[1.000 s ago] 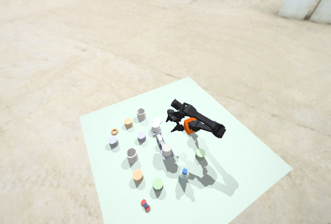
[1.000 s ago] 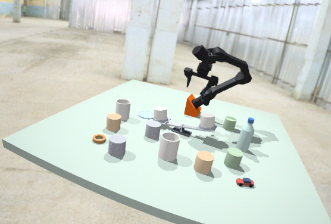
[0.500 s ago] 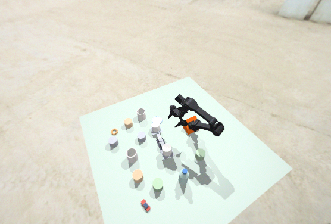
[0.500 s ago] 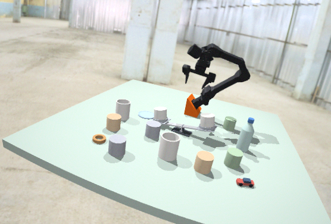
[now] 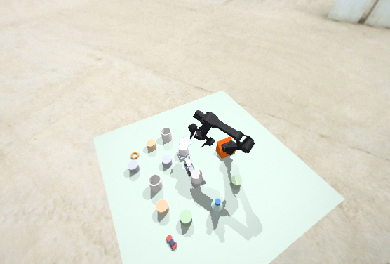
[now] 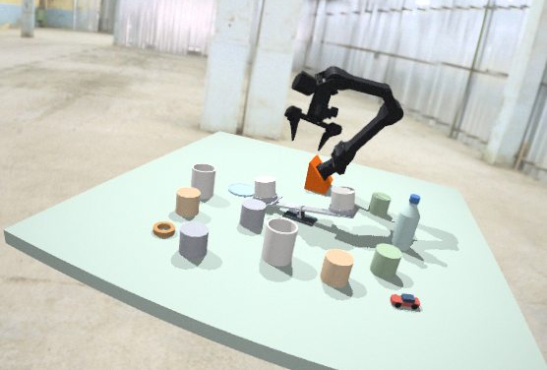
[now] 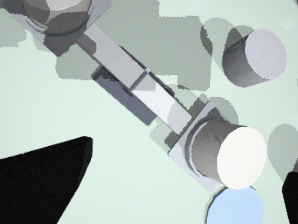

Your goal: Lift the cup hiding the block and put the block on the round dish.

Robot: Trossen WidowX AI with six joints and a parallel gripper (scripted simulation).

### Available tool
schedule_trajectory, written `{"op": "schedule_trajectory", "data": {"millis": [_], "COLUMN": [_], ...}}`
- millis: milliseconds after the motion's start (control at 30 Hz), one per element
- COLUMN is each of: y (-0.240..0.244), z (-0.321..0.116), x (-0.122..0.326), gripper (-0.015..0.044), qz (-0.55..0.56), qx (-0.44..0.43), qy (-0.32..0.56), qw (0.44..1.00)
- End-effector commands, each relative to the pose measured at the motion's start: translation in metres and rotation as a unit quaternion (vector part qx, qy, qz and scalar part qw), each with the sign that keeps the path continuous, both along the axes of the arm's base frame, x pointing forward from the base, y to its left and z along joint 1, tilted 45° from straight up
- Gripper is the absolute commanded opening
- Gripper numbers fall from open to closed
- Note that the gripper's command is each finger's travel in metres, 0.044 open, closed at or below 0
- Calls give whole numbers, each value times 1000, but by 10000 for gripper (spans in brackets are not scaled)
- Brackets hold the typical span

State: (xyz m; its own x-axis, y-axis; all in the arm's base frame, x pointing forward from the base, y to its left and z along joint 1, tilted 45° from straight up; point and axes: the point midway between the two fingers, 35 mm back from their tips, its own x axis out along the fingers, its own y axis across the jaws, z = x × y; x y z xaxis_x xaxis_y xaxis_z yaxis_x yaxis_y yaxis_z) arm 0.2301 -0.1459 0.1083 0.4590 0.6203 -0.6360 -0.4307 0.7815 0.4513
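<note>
The balance carries two identical whitish cups. One cup stands on the end beside the dish; this end looks lower. The other cup stands on the far end, which looks raised, its shadow apart from it. The round light-blue dish is bare. No block shows. My gripper is open and empty, pointing down, high above the table near the dish-side cup.
A grey-violet cylinder stands close to the balance. A tall open cup stands beyond the dish. A green cylinder and a bottle stand past the far end.
</note>
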Motion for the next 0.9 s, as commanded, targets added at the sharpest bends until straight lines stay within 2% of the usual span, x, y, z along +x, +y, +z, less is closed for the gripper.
{"op": "schedule_trajectory", "data": {"millis": [0, 433, 867], "y": [-3, -8, -3], "z": [-11, -57, -114], "x": [8, 37, 62], "gripper": [440, 440, 440], "qz": [52, 246, 437], "qx": [-22, -80, -107], "qy": [-13, -77, -154], "qw": [998, 963, 879]}}
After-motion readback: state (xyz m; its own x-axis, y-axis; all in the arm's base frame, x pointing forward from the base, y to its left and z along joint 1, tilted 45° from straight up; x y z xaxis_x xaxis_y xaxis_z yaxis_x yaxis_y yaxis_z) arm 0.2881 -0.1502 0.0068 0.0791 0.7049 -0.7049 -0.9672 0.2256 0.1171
